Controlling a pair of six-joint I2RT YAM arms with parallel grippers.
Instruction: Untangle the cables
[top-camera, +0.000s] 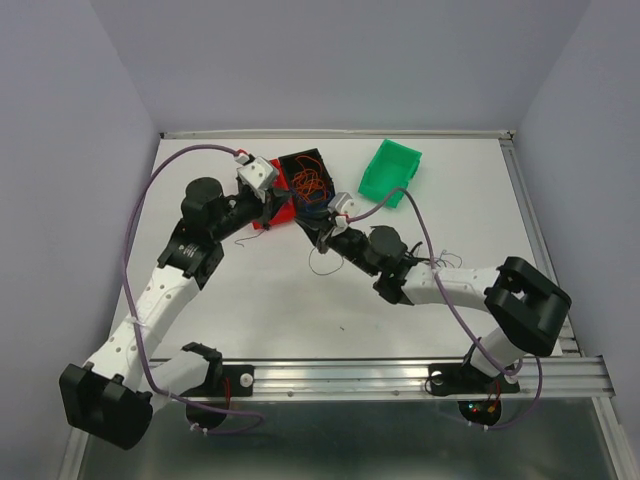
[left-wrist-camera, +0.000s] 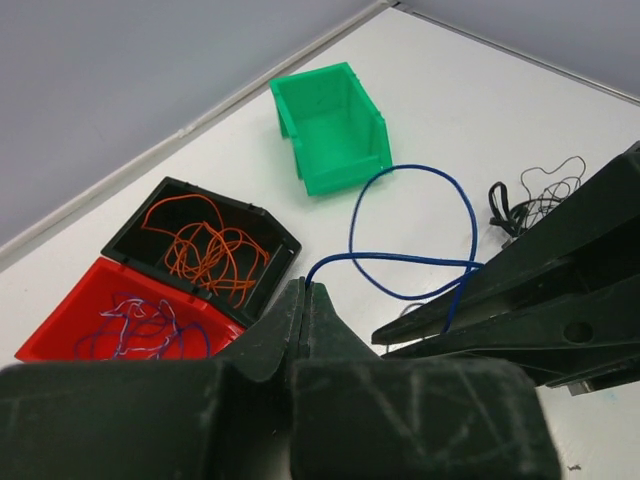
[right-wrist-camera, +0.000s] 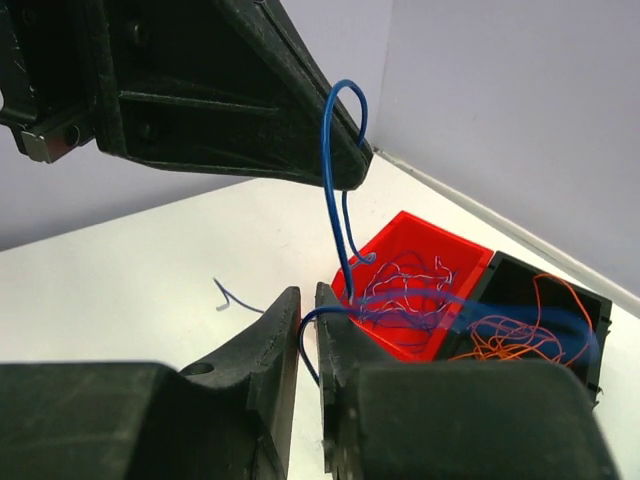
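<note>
My left gripper (left-wrist-camera: 305, 290) is shut on a thin blue cable (left-wrist-camera: 412, 232) that loops over the table to my right gripper's fingers (left-wrist-camera: 500, 285). In the right wrist view the blue cable (right-wrist-camera: 334, 190) hangs from the left gripper (right-wrist-camera: 355, 160) and passes through the narrow gap of my right gripper (right-wrist-camera: 307, 300), whose jaws stand slightly apart. Both grippers meet just in front of the bins in the top view, left gripper (top-camera: 288, 207) and right gripper (top-camera: 317, 227). Blue and purple cables (left-wrist-camera: 135, 325) lie in a red bin (left-wrist-camera: 60, 330). Orange cables (left-wrist-camera: 205, 245) lie in a black bin (left-wrist-camera: 285, 240).
A green bin (left-wrist-camera: 335, 125) stands upright behind the loop, at the back right in the top view (top-camera: 390, 170). A small bunch of black wire (left-wrist-camera: 530, 195) lies on the table. A short loose strand (right-wrist-camera: 235, 295) lies near my right gripper. Part of the blue cable hangs from my right gripper over mid-table.
</note>
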